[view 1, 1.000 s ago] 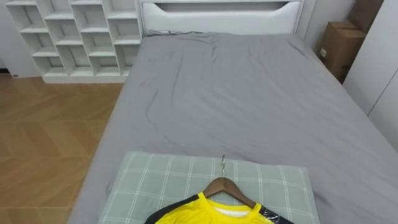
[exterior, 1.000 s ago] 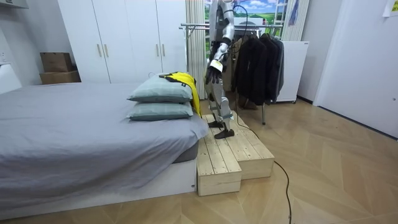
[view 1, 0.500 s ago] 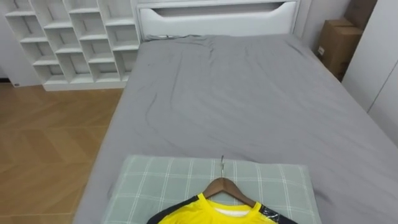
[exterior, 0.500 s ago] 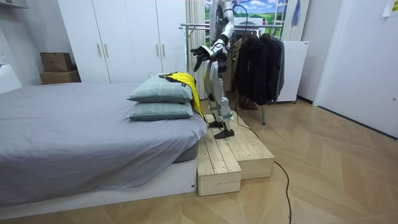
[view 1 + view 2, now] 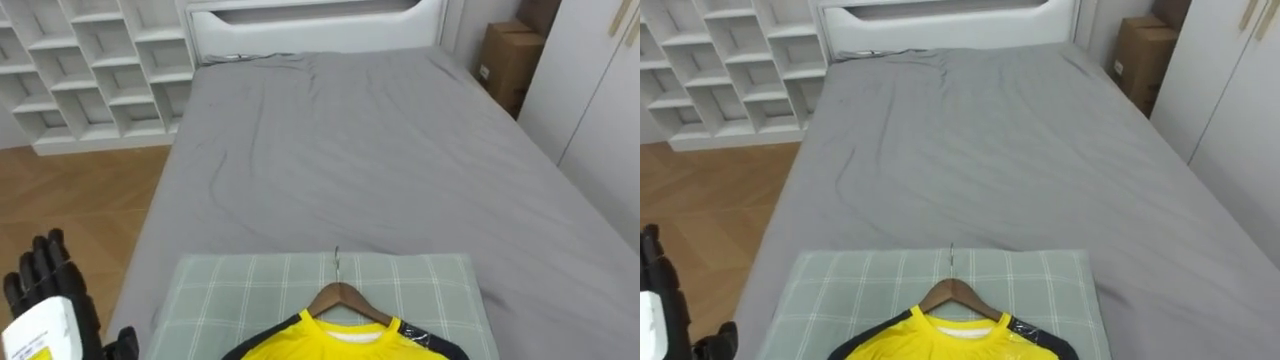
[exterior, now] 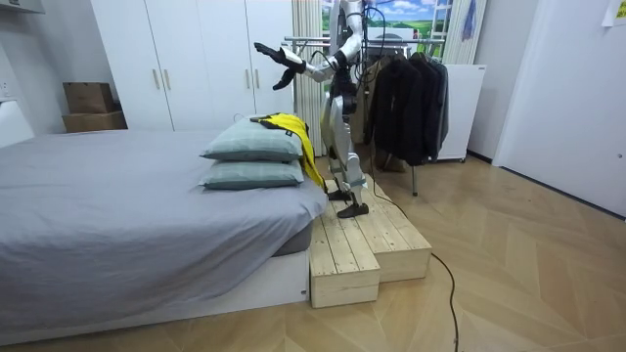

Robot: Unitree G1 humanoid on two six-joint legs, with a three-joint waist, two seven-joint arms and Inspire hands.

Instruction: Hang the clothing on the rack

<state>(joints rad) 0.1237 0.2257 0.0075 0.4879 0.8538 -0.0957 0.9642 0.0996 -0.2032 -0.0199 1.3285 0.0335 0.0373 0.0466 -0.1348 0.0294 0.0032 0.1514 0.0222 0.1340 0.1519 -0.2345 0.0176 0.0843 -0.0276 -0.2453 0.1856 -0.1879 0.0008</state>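
A yellow shirt [image 5: 345, 340] with black shoulders lies on a wooden hanger [image 5: 340, 297] on top of a green checked pillow [image 5: 240, 285]; the hanger's metal hook points up the bed. In the room view the shirt [image 6: 289, 125] drapes over the upper of two stacked pillows [image 6: 254, 142]. My left hand [image 5: 55, 295] is raised at the lower left, beside the pillow's left edge, open with straight fingers and holding nothing. The room view has this hand [image 6: 272, 52] stretched forward high above the pillows. I stand on a wooden platform [image 6: 362, 240] at the bed's end.
A clothes rack [image 6: 323, 41] with dark jackets [image 6: 406, 103] stands right behind me. The grey bed [image 5: 380, 150] stretches ahead. White cube shelves [image 5: 80, 60] stand at the far left and a cardboard box [image 5: 505, 60] at the far right, next to white wardrobe doors [image 6: 196, 64].
My left arm rose from hanging at my side to reaching forward above the pillows, and the hand has come into the eye view. The head camera shifted slightly. The shirt lies as before.
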